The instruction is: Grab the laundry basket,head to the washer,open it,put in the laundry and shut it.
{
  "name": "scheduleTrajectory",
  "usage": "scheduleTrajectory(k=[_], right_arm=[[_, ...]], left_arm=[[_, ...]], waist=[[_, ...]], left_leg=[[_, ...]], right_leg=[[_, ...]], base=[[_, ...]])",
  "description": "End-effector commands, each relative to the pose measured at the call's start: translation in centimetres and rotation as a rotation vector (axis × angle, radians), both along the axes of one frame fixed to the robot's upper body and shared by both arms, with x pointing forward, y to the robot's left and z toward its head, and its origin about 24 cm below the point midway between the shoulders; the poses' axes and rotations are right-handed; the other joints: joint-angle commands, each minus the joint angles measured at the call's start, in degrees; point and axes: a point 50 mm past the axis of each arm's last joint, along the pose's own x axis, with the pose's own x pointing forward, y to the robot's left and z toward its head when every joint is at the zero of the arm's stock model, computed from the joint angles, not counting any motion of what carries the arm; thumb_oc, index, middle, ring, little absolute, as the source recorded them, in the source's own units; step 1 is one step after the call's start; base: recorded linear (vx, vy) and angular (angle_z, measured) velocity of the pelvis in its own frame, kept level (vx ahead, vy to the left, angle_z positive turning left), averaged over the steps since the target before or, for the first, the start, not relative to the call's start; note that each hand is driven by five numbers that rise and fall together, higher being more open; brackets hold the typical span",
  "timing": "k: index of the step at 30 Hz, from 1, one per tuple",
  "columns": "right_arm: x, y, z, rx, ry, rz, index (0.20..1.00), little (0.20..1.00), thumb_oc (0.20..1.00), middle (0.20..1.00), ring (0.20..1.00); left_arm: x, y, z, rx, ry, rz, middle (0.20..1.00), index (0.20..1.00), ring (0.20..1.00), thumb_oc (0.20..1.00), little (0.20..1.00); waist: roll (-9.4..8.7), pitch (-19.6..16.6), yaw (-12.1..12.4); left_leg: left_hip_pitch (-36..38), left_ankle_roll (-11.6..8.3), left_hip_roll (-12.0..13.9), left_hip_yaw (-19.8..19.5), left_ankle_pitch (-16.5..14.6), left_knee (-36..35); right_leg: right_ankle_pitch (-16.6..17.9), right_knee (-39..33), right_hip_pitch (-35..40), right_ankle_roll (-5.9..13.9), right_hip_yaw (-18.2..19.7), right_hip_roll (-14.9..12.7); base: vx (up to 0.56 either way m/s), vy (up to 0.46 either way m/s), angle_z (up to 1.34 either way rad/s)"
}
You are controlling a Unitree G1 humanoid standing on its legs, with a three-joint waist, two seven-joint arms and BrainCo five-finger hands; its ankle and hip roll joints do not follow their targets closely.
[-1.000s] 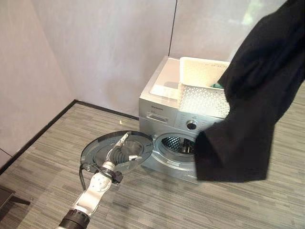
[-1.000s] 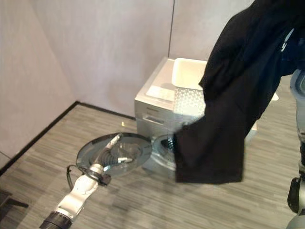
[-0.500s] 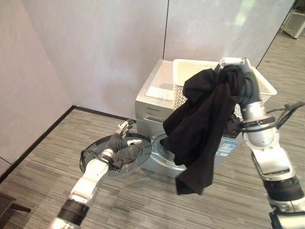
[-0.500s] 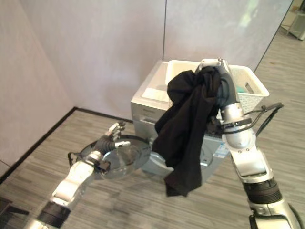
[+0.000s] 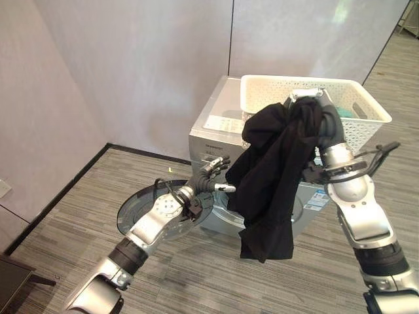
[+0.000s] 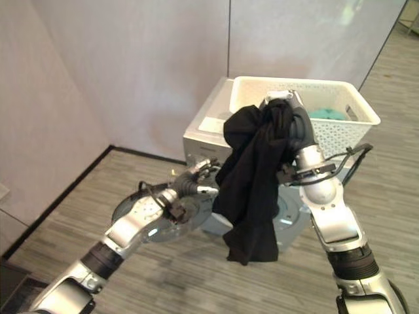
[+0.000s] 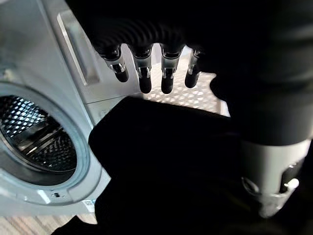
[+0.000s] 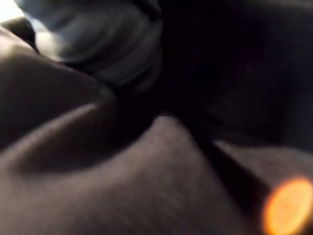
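A white laundry basket (image 5: 357,124) stands on top of the silver washer (image 5: 211,142), with teal laundry (image 6: 327,114) inside it. The round washer door (image 5: 139,214) hangs open to the left. My right hand (image 5: 308,97) is raised in front of the basket, shut on a black garment (image 5: 272,183) that hangs down over the washer's front. My left hand (image 5: 213,175) reaches toward the garment's left edge with its fingers (image 7: 142,73) straight, close to the cloth. The drum opening (image 7: 34,139) shows beside the garment (image 7: 171,161) in the left wrist view.
The washer stands against pale walls (image 5: 144,65) in a corner. Grey wood-look floor (image 5: 78,229) spreads in front and to the left. A dark piece of furniture (image 5: 13,278) sits at the lower left.
My left hand has risen from the open door to the washer front beside the garment. The right hand has carried the black garment away from the camera, down before the basket.
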Motion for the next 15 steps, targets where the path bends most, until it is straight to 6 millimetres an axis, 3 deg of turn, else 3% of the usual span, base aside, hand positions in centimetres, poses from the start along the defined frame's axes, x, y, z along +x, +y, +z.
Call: scheduleTrajectory(k=[1,11,15], right_arm=[[0.1,0.9,3.3,0.027,-0.150,0.031,0.200,0.200,0.200,0.200,0.200],[0.3,2.4,3.1,0.037,-0.142,0.084,0.200,0.200,0.200,0.200,0.200],[0.4,3.4,2.7,0.032,-0.125,0.128,0.200,0.200,0.200,0.200,0.200]], left_arm=[[1.1,-2.9,2.8,0.014,-0.116,-0.073,1.000,1.000,1.000,1.000,1.000],[1.0,-6.4,3.2,-0.002,-0.116,-0.126,1.000,1.000,1.000,1.000,1.000],[0.2,-8.9,4.4,-0.067,-0.130,-0.204,1.000,1.000,1.000,1.000,1.000]], waist=[[-1.21,-2.19,-0.01],[-1.43,-1.91,-0.20],[-1.70,-1.68,-0.18]], left_leg=[[-1.86,1.58,0.22,0.62,-1.54,0.02],[-2.20,1.58,0.25,-0.01,-1.26,0.02],[-2.62,1.62,0.24,-0.35,-1.05,0.02]], right_leg=[[-6.68,6.43,0.06,2.22,1.88,-3.38],[-7.06,7.13,0.16,1.99,0.79,-3.32],[-7.19,7.66,0.00,2.04,0.11,-3.49]], base=[[-0.01,-0.003,0.08],[-0.02,0.002,0.08],[-0.04,0.010,0.14]])
